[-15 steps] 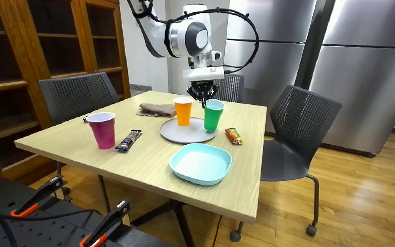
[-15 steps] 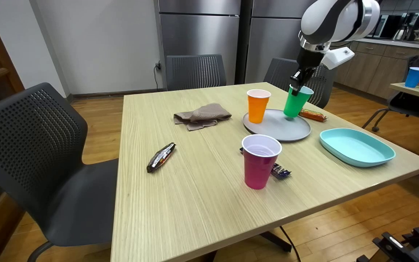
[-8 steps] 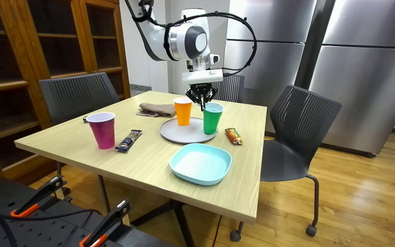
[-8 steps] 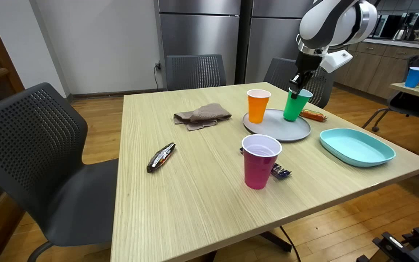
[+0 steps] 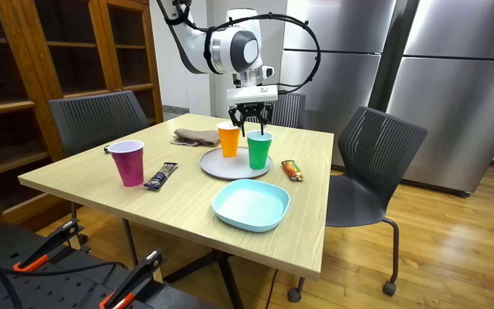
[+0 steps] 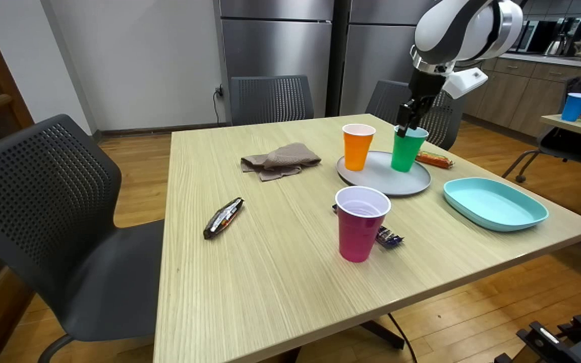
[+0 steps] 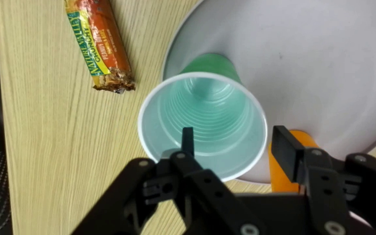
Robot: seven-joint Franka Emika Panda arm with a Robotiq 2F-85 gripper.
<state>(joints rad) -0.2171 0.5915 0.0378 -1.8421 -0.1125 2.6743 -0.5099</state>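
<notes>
Biggest thing around me is the pale wood-grain table [image 6: 270, 292], and the rest of this stuff sits on it. Next size down is the round gray plate [image 5: 225, 169], with a turquoise tray [image 5: 251, 204] just beside it and a crumpled brown towel [image 6: 283, 159] lying near it too. Then the plastic cups: the green cup [image 5: 258, 152] is the one I'm on, and it stands on the plate close to the edge, right under my claw [image 7: 235, 140], mouth facing up at me. The orange cup [image 6: 357, 151] shares the plate, near the green one, and the magenta cup [image 6: 358, 232] stands on the table well apart from me. As for the claw, it's spread pretty wide, and in the wrist view it straddles the green cup's white rim with a clear gap across. One finger [image 7: 188, 140] reaches over the mouth, the other finger [image 7: 286, 153] hangs just outside the rim, on the orange cup's side. Honestly can't tell if either one touches the plastic. Smallest stuff: a Nature Valley Crunchy peanut butter granola bar [image 7: 98, 45] on the table near the plate's edge, plus a dark blue snack bar [image 5: 161, 176] just beside the magenta cup.
</notes>
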